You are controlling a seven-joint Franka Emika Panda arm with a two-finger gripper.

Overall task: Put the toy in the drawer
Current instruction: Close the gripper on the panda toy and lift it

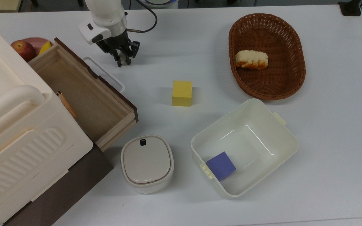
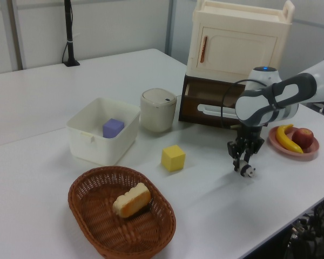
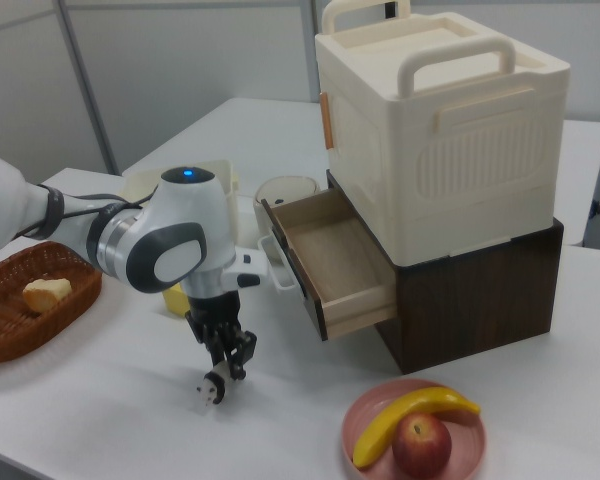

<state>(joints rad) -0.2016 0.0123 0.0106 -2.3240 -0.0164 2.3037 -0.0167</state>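
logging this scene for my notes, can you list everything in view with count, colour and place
panda toy: 1, black-and-white, in the claw's tips
drawer: 1, light wood, dark front, pulled open
cabinet: 1, cream, above the drawer
yellow cube: 1, mid table
purple cube: 1, in the tub
tub: 1, cream, top view's lower right
basket: 1, brown wicker
bread: 1, in the basket
lidded container: 1, cream
plate: 1, pink
banana: 1, yellow, on the plate
apple: 1, red, on the plate
claw: 1, black, shut on the panda toy
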